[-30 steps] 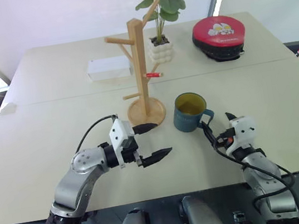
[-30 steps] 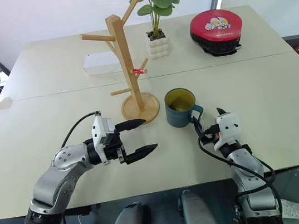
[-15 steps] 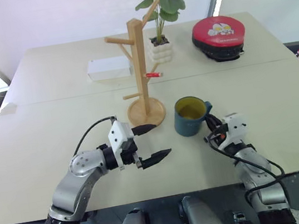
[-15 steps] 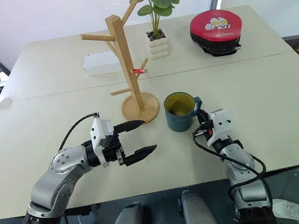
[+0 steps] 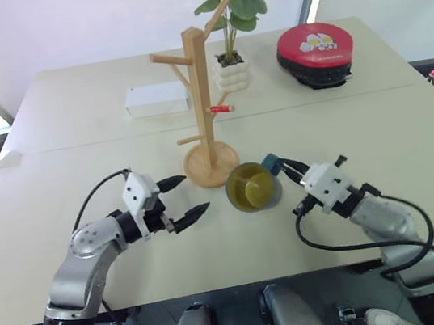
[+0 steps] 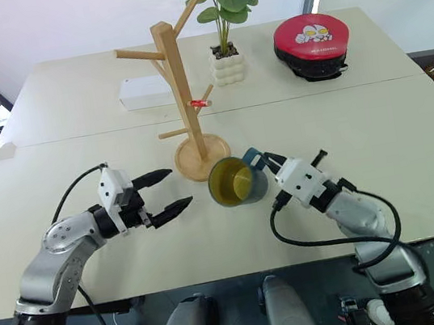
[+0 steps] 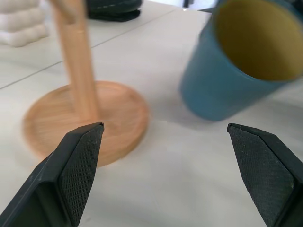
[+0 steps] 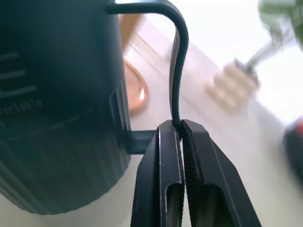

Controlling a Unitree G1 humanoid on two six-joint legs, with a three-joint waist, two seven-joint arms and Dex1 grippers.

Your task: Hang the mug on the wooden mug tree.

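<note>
**Mug lifted by its handle beside the wooden tree**

The right gripper (image 8: 179, 130) pinches the thin loop handle of the glossy teal mug (image 5: 252, 187), jaws clamped tight on it, holding the mug tipped on its side above the table (image 5: 79, 167), yellow-olive mouth facing the camera. The left gripper (image 5: 181, 198) waits wide open, empty, near the mug tree's (image 5: 203, 91) smooth round base.

Mug (image 8: 61, 109) cropped by the right wrist view's edge; mug tree (image 7: 80, 90) post cut off above, blurred.
</note>
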